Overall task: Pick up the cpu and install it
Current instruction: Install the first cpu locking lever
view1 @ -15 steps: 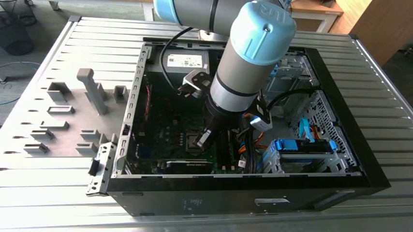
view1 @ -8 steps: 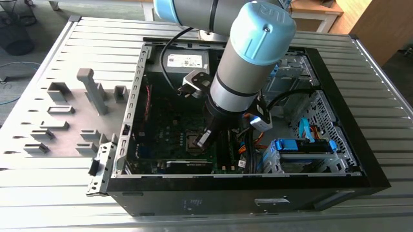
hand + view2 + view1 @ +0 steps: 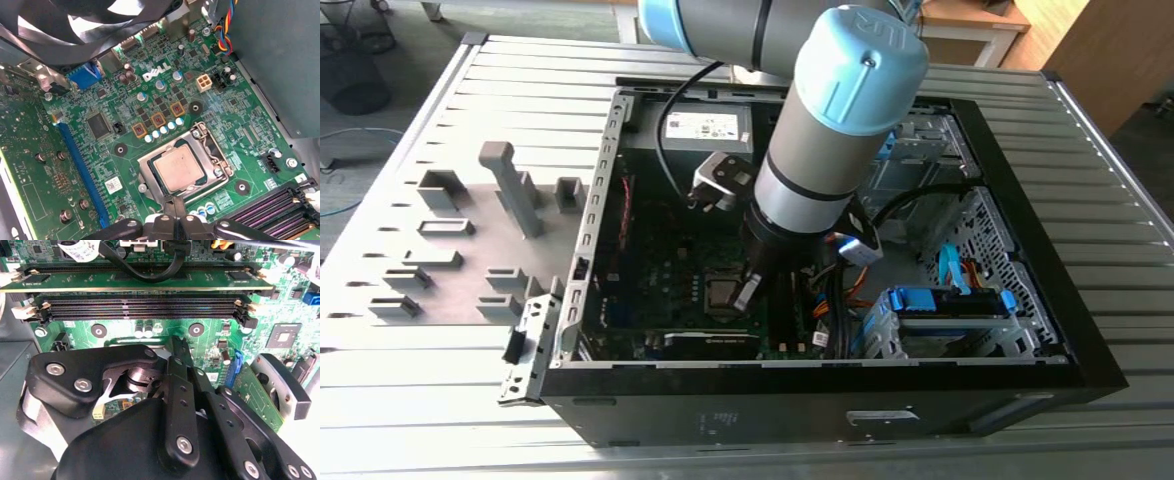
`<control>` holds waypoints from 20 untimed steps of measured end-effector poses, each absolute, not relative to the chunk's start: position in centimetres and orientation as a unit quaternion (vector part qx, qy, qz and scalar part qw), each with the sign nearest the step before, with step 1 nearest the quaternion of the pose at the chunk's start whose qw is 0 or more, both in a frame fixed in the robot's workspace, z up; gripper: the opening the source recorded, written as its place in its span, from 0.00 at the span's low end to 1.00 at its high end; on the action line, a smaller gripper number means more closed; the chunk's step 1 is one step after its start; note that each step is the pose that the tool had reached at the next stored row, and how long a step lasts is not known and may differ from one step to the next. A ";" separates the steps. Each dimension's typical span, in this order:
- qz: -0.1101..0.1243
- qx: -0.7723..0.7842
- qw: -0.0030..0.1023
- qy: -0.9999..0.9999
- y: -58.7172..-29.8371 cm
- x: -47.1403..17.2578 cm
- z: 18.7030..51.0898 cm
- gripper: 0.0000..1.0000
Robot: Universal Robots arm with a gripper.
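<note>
Now the cpu (image 3: 179, 168) is lying flat inside its socket (image 3: 184, 167) on the motherboard (image 3: 165, 95). Gripper (image 3: 173, 204) is hanging just beside the socket's edge, fingers pressed together, gripping nothing, apart from the chip.

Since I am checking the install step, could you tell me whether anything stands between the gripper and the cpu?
Nothing visible does. In the first wrist view the cpu lies flat inside the socket frame on the motherboard, its metal top uncovered, and the gripper sits right at its near edge with no cable or part between them.
</note>
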State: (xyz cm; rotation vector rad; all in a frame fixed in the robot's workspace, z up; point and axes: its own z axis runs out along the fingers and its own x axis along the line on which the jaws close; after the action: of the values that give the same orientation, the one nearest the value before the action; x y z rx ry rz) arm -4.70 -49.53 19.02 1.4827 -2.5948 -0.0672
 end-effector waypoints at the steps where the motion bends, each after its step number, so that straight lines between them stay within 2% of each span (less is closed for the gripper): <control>1: -0.022 0.495 0.076 -0.866 -49.5 -4.7 19.0 0.11; 10: -0.033 0.496 0.070 -0.865 -49.5 -4.7 19.8 0.11; 20: -0.034 0.496 0.069 -0.865 -48.9 -4.9 19.8 0.11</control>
State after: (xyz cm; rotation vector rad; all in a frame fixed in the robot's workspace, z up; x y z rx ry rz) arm -4.93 -48.90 19.76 1.4917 -2.6040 -0.1013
